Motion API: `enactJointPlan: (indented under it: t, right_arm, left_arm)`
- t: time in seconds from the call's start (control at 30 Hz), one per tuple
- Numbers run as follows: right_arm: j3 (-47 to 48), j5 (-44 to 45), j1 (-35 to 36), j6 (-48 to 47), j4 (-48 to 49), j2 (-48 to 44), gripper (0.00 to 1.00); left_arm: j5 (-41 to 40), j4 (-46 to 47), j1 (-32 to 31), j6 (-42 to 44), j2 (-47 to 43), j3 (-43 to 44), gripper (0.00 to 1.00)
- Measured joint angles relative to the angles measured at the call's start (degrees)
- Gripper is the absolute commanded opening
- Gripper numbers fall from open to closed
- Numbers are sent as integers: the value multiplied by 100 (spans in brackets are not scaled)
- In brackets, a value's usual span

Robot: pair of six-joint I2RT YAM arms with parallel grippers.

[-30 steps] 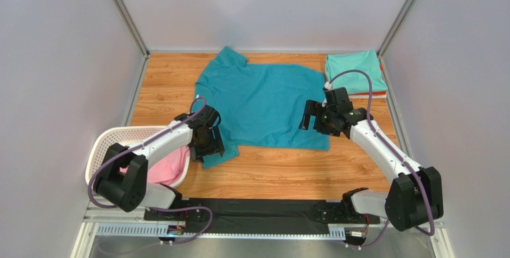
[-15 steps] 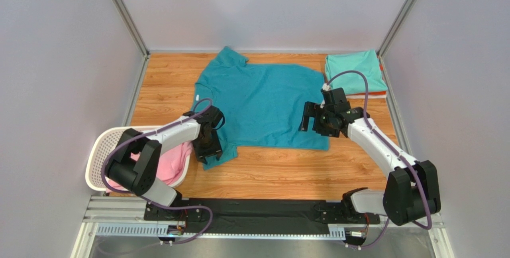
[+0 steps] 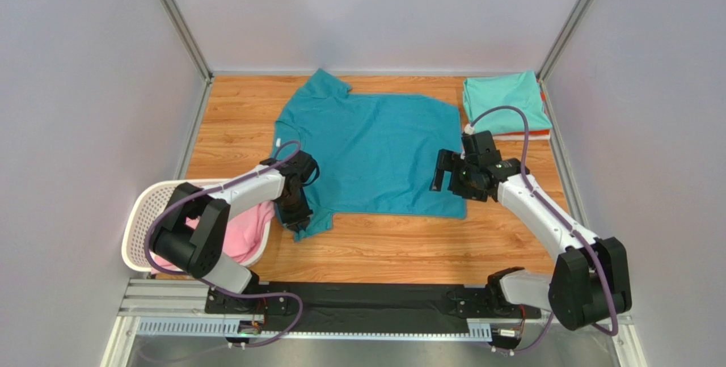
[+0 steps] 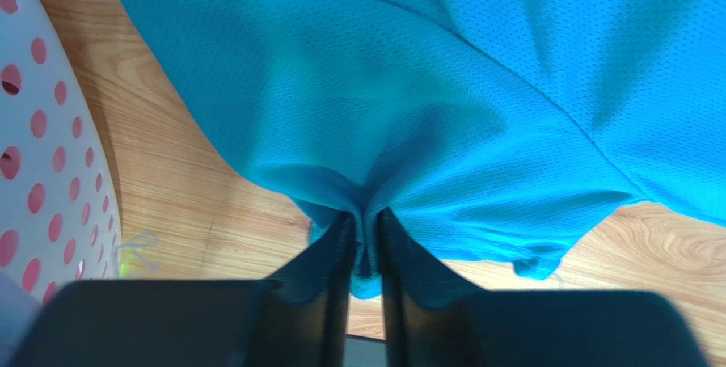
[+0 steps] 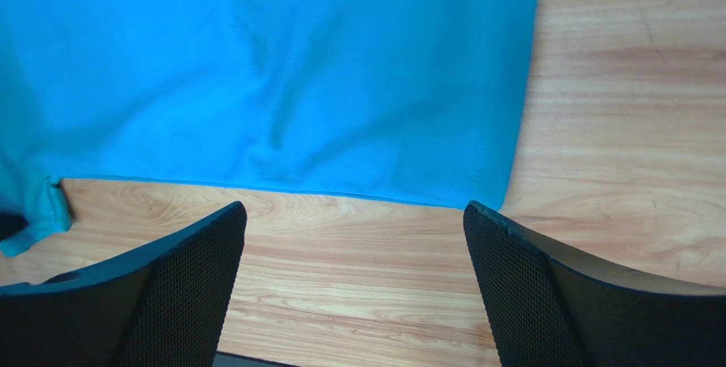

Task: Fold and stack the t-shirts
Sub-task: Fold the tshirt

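Note:
A deep teal t-shirt (image 3: pixel 375 150) lies spread flat across the middle of the wooden table. My left gripper (image 3: pixel 298 214) is shut on the shirt's near-left sleeve, with a pinch of teal cloth (image 4: pixel 366 239) bunched between the fingers. Over the shirt's near-right corner (image 5: pixel 477 171) my right gripper (image 3: pixel 452 181) hovers open with nothing in it. A folded mint green t-shirt (image 3: pixel 504 103) rests at the back right on an orange t-shirt (image 3: pixel 538 135), of which only an edge shows. A pink t-shirt (image 3: pixel 234 235) lies in the basket.
A white lattice basket (image 3: pixel 158 205) stands at the near left beside the left arm. Grey walls close in the table on three sides. Bare wood (image 3: pixel 400 244) runs along the near edge in front of the teal shirt.
The left gripper's jaws have closed on the teal sleeve and the arm moved slightly down. The right gripper shifted a little to the right and nearer, staying open.

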Motion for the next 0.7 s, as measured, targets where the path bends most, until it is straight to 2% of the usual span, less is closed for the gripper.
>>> enactJointPlan:
  t: [0.03,0.13,0.4,0.57,0.63,0.7]
  right_arm:
    - [-70,72,0,48,-22,-81,100]
    - [-326,396,-15,267,-133,-330,100]
    - [-1019,743,-415,796,-358,-483,94]
    - [-1209,765,-417,938,-317,-439,85]
    - [-1217,763,-417,964,-205,-323,76]
    - [-1217,743,-420,986,-57,-138,72]
  left_arm:
    - [-2,-4,0,-2,0,0,14]
    - [11,-15,0,20,0,0,0]
    - [42,-13,0,66,-2,7,0]
    - [42,-15,0,66,-13,4,0]
    - [42,-13,0,66,-15,4,0]
    - [44,-15,0,68,-15,4,0]
